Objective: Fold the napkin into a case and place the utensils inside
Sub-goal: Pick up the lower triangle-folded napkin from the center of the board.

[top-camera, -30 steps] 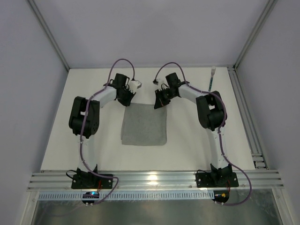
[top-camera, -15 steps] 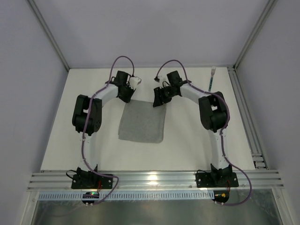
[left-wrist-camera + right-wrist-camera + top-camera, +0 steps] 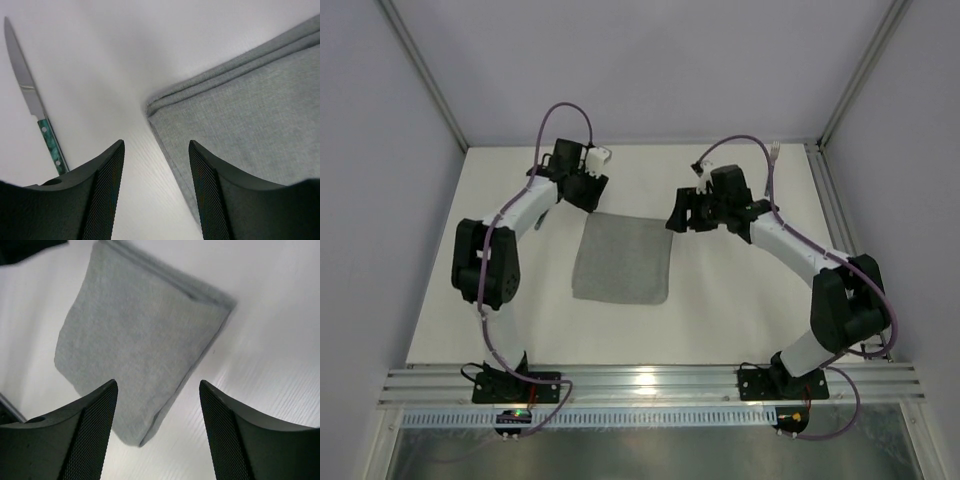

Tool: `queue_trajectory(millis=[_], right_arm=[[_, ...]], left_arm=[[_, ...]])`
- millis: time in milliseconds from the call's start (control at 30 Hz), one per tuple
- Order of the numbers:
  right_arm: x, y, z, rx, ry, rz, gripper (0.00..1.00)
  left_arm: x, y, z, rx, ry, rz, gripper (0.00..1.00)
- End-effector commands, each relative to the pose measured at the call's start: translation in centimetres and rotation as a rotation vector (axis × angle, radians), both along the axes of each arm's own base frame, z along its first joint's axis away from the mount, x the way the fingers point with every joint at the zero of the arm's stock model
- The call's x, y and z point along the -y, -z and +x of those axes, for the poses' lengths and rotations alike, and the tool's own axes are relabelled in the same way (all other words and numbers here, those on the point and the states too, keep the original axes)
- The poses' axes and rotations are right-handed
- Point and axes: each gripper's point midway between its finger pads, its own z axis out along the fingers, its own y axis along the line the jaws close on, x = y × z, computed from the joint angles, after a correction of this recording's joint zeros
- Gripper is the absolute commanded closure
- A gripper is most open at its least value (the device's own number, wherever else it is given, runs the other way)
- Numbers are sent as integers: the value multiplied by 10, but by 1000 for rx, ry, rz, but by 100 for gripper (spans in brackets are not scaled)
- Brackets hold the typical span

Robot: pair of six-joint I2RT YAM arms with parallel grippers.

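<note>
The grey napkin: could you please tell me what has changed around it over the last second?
Both grippers released the far corners of the folded light-grey fabric napkin: the left gripper opened and withdrew slightly toward the far left, and the right gripper opened and swung right. Before that, the napkin slid slightly far-left. It remains flat and folded.

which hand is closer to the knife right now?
Left. The left hand hangs at the far-left corner of the napkin, with the knife lying just beyond one finger. The right hand hangs by the napkin's far-right corner; no knife shows in its view.
</note>
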Motion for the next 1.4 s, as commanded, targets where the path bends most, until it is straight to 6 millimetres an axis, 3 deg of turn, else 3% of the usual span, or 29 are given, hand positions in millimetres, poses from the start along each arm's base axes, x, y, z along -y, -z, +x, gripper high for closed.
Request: queue_trajectory(millis=[0, 33, 233, 267, 400, 500, 633, 867, 1067, 1167, 1200, 1367], right_arm=[[-6, 48, -55, -214, 66, 21, 29], [-11, 58, -76, -246, 45, 13, 29], [-20, 93, -123, -399, 72, 94, 29], [-26, 95, -125, -394, 63, 104, 29], [-42, 108, -142, -441, 24, 111, 30], [-43, 121, -146, -464, 41, 110, 31], [-41, 130, -152, -491, 42, 95, 37], [-42, 128, -155, -497, 44, 104, 49], [-46, 133, -157, -517, 40, 117, 53], [-46, 136, -157, -521, 43, 112, 65], [-48, 134, -155, -520, 40, 119, 74], [-64, 123, -147, -520, 13, 189, 93]], left_arm=[[1, -44, -23, 27, 7, -70, 43], [1, -50, -34, 24, 19, -81, 43], [8, -40, -97, -28, 149, -35, 43], [11, -33, -114, -46, 184, -21, 43], [16, -14, -150, -88, 273, 26, 43], [20, -1, -169, -120, 312, 59, 43], [23, 1, -179, -138, 334, 60, 43], [29, -12, -184, -123, 341, 31, 43], [39, -18, -193, -134, 365, 18, 44], [42, -17, -194, -128, 387, 31, 44], [43, -15, -195, -130, 395, 36, 43], [60, -11, -208, -154, 463, 43, 42]])
